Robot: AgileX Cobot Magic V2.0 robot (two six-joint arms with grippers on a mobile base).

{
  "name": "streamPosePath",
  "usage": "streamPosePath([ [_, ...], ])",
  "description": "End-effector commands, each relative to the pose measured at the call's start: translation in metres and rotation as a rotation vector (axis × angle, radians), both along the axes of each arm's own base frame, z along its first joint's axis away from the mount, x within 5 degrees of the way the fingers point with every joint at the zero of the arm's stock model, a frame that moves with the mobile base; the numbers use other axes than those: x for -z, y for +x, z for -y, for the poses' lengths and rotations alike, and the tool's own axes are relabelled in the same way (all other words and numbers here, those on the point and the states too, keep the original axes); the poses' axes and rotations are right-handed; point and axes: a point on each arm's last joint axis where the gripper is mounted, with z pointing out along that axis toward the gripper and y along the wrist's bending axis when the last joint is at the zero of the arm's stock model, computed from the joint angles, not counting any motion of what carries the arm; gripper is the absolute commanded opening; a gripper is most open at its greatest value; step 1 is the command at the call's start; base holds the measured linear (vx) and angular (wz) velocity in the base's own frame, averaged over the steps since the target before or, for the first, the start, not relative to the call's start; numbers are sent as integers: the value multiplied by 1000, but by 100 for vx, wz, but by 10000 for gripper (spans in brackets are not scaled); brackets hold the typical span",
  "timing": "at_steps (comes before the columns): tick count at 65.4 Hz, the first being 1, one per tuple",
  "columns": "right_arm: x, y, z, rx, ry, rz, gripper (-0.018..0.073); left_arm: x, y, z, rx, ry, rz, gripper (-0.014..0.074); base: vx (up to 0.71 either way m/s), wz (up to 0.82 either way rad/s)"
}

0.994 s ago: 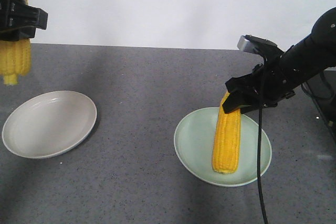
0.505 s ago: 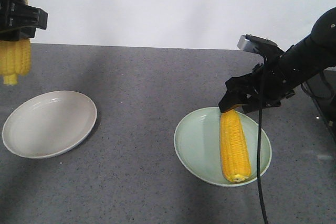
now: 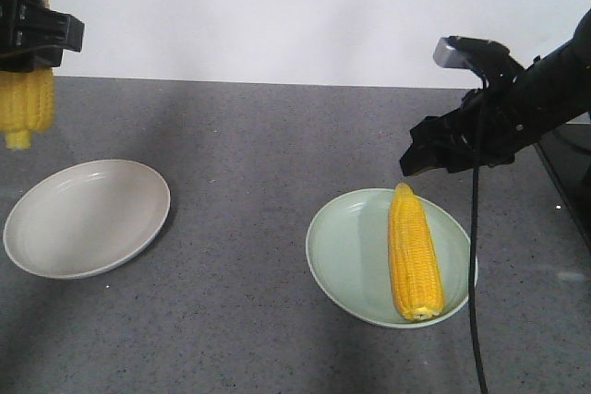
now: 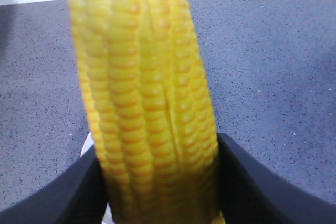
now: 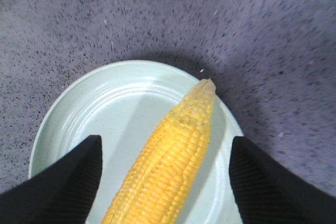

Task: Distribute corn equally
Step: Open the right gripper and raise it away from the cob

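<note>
While one bright yellow cob [image 3: 414, 253] lay flat on the pale green plate [image 3: 343, 256], its kernels in neat rows and its pointed tip toward the far rim, the right claw [image 3: 434, 149] hung above that tip, spread wide and holding nothing. The second cob [image 3: 26, 99] hung upright in the left claw [image 3: 37, 34], which was clamped on its middle, high above the grey surface [image 3: 249, 154] and the white plate [image 3: 85, 217]. Its upper end was cut off by the frame edge. In the left wrist view this cob [image 4: 147, 103] filled most of the picture.
</note>
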Motion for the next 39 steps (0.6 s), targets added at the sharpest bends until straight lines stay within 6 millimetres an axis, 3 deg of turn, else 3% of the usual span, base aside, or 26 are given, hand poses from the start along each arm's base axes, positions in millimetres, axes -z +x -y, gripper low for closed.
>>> streamPosePath([
  [1,-43,-15,4,21,-3,159,501,-18,-6,-3,7,-28,108,4,0,0],
  [25,-112,-75,17,68,-69,385,501,-17,-7,-3,6,-24,99,4,0,0],
  [39,-136,-106,23,100,-96,469,499,-15,-9,-5,-3,-12,64,4,0,0],
])
